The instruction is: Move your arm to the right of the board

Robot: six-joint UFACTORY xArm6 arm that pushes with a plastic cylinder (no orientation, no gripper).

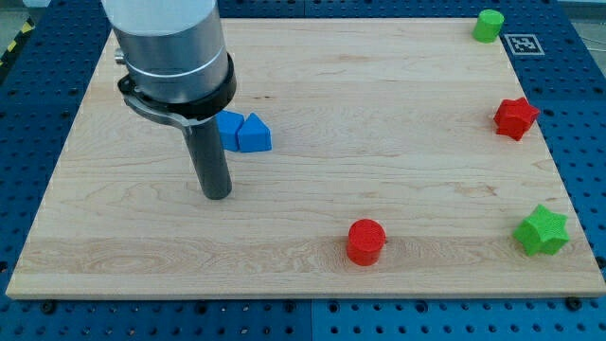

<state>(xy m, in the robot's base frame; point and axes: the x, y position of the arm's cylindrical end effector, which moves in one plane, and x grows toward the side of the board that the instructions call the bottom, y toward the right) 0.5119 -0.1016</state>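
My tip (218,194) rests on the wooden board (312,142) in its left half. Two blue blocks lie just to the upper right of the tip: a blue house-shaped block (253,134) and a second blue block (230,128) partly hidden behind the rod. A red cylinder (365,242) stands near the view's bottom, right of centre. A red star-shaped block (515,117) is at the right edge. A green star-shaped block (543,230) is at the bottom right. A green cylinder (489,26) is at the top right corner.
The arm's grey body (170,47) covers the board's top left part. A blue perforated table (578,85) surrounds the board. A black and white marker tag (524,44) lies off the board's top right corner.
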